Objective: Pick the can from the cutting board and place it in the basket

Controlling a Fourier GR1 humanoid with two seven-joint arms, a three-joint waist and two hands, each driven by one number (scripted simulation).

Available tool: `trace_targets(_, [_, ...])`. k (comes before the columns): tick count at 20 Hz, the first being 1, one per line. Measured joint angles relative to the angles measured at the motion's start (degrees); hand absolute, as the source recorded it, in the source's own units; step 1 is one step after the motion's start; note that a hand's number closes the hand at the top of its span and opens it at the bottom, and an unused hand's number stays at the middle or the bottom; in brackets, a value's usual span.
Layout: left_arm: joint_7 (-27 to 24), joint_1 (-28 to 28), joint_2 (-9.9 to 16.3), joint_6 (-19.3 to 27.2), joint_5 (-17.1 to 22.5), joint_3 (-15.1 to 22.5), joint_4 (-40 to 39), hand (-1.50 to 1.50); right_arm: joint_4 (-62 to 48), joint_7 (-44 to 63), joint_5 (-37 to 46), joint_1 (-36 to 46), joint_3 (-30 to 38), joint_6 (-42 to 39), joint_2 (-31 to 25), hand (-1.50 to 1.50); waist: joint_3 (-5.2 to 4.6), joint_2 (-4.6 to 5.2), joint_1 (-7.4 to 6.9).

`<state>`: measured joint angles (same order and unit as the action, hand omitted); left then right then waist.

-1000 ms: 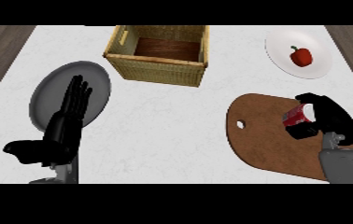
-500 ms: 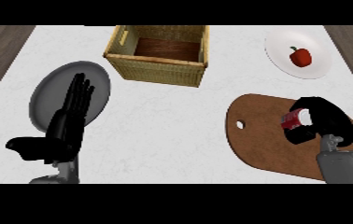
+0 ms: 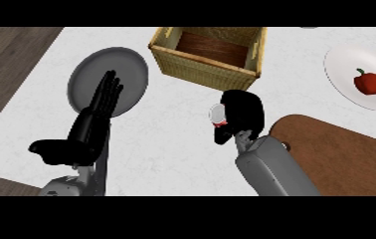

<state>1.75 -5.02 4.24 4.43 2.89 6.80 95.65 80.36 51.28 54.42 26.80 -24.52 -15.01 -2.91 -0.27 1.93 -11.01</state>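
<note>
My right hand (image 3: 243, 113) is curled round the red can (image 3: 218, 115), whose pale top and red side peek out at the hand's left. It hangs over the white counter, just in front of the wicker basket (image 3: 202, 69) and left of the brown cutting board (image 3: 330, 153). The basket stands open at the back middle with a wooden floor inside. My left hand (image 3: 101, 106) rests open at the left, fingers up, over the grey plate.
A grey plate (image 3: 125, 66) lies at the left behind my left hand. A white plate (image 3: 343, 76) with a red pepper (image 3: 365, 81) sits at the right edge. Dark wood floor shows past the counter's left edge.
My right hand has lifted the can off the cutting board and carried it left toward the basket. The view has shifted, so the basket and plates sit further right. The left hand stays put.
</note>
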Motion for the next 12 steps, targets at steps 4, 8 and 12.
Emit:
trace_targets(4, [0.2, -1.8, -0.5, -0.5, -0.3, 1.1, -0.7, 0.0, -4.4, 3.7, -0.1, 7.6, -5.5, 3.5, 1.7, 1.5, 0.1, 0.26, -2.02])
trace_targets(8, [0.5, -2.8, -1.2, -0.5, -0.6, 1.9, -1.8, 0.0, -7.1, 6.4, -2.0, 14.7, -8.5, 8.5, 2.4, 1.5, 0.16, 0.29, -2.84])
trace_targets(12, [0.6, -3.6, -1.6, -0.4, -0.8, 2.3, -2.4, 0.0, -7.4, 7.6, -4.5, 20.4, -9.6, 15.9, 2.5, 1.5, 0.22, 0.12, -3.22])
